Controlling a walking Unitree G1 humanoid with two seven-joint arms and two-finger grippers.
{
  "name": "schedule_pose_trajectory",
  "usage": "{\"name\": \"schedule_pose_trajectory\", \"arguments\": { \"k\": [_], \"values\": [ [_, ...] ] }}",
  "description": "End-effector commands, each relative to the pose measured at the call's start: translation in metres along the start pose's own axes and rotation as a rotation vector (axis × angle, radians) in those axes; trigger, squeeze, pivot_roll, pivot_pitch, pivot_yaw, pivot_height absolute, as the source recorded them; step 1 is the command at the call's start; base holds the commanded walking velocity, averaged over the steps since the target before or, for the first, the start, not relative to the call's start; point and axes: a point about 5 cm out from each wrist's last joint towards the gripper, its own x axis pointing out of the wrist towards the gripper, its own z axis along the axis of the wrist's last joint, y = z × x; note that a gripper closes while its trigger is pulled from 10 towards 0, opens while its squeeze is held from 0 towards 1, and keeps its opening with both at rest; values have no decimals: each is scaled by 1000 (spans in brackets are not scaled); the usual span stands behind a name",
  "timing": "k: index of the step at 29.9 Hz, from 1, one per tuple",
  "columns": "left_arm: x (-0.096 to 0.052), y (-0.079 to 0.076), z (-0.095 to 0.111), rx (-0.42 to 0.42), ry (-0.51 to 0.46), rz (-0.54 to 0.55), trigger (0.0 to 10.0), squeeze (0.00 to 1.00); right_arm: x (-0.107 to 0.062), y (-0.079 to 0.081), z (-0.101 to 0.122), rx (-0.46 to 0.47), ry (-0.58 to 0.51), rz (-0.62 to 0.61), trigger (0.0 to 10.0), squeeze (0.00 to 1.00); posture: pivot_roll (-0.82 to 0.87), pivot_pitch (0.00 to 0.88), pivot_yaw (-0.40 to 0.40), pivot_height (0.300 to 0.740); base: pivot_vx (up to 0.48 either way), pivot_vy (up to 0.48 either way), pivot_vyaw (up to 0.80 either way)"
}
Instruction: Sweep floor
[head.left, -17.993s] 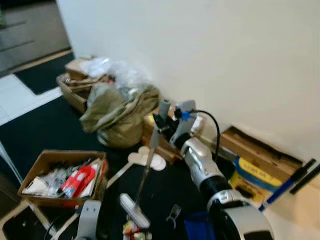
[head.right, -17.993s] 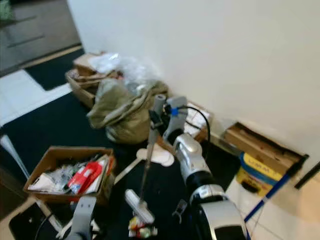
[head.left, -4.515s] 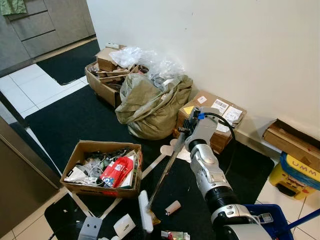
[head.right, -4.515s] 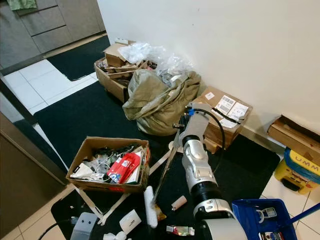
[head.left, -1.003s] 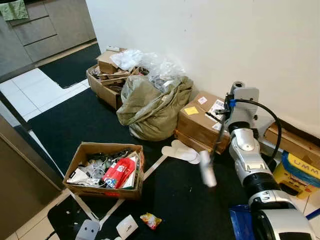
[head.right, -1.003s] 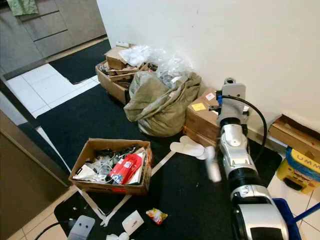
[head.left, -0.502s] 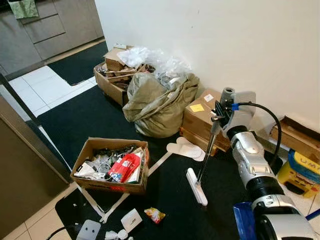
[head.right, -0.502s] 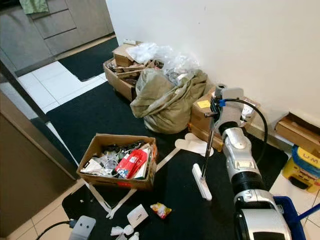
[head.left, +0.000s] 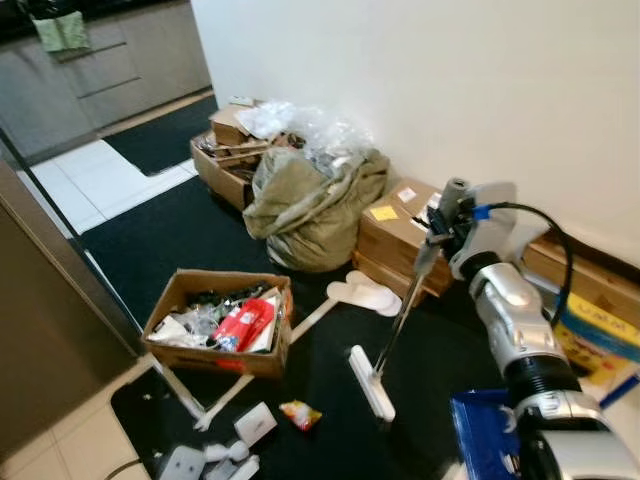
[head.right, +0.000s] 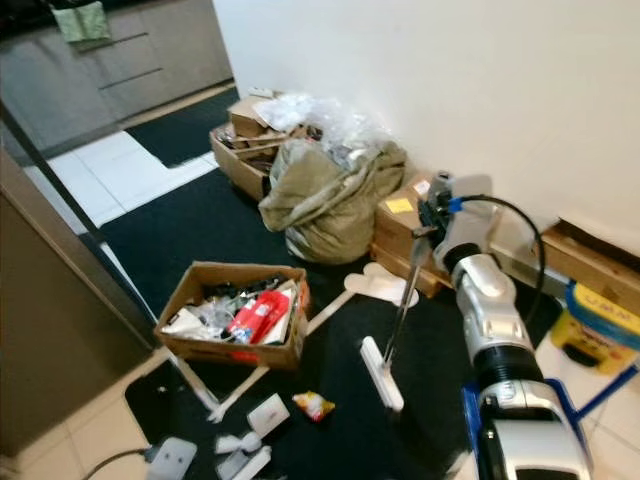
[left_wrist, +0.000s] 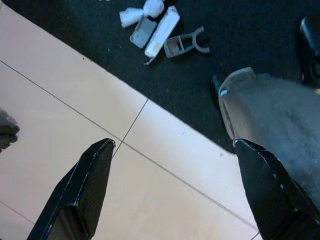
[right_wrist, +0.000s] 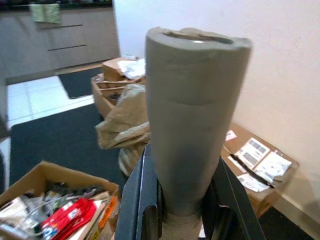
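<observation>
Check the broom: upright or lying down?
Near upright, slightly tilted: right tool grips the broom handle top, its white head on the black mat.

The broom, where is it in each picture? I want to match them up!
Left eye view: the broom leans right of middle, head on the black mat.
Right eye view: same spot, right of middle.
Right wrist view: its grey handle top, close up in the middle.
Left wrist view: tiles and mat edge instead.
Shared landmark: the open cardboard box.
</observation>
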Motion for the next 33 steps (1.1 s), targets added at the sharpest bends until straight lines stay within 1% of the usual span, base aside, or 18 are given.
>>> {"name": "schedule_pose_trajectory", "arguments": {
  "k": [1,5,8,9,11,13,19,21,23,24,25,26,27,30,33],
  "values": [
    [-1,4,-6,-21,21,13,10000,0,4,3,10,3,-30,24,10000,0,-93,87,51,740,-292,0,0],
    [-1,4,-3,-31,14,16,10000,0,6,3,16,1,-29,69,10000,0,-100,88,45,740,-294,0,0],
    [0,4,-1,-37,8,17,10000,0,8,0,27,-2,-39,121,10000,0,-103,91,40,740,-294,0,0],
    [0,4,-1,-37,8,17,10000,0,8,0,27,-2,-39,121,10000,0,-103,91,40,740,-296,0,0],
    [0,5,1,-54,-1,21,10000,0,10,-2,35,-3,-43,171,10000,0,-107,99,35,740,-296,0,0],
    [0,5,3,-72,-7,25,10000,0,12,-8,40,-9,-34,175,10000,0,-110,93,26,740,-292,0,0],
    [1,6,4,-71,-11,23,10000,0,13,-10,42,-24,-20,191,10000,0,-125,106,28,740,-290,0,0],
    [1,5,5,-73,-15,21,10000,0,12,-5,39,-7,-8,231,10000,0,-126,105,23,740,-287,0,0],
    [1,5,5,-73,-15,21,10000,0,12,-5,39,-7,-8,231,10000,0,-126,105,23,740,-285,0,0],
    [1,5,5,-75,-16,18,10000,0,11,0,35,0,7,251,10000,0,-123,104,22,740,-281,0,0],
    [1,5,5,-75,-16,18,10000,0,11,0,35,0,7,251,10000,0,-123,104,22,740,-281,0,0],
    [1,3,7,-80,-20,14,10000,0,11,8,32,14,16,275,10000,0,-121,101,18,740,-281,0,0],
    [2,1,8,-79,-24,10,10000,0,12,13,29,27,30,298,10000,0,-121,101,17,740,-285,0,-800],
    [2,0,10,-80,-27,8,10000,0,12,17,28,36,40,315,10000,0,-121,101,17,740,-285,0,-800],
    [2,-2,12,-79,-31,4,10000,0,13,21,29,11,50,360,10000,0,-121,99,12,740,-266,0,-800]
  ]
}}
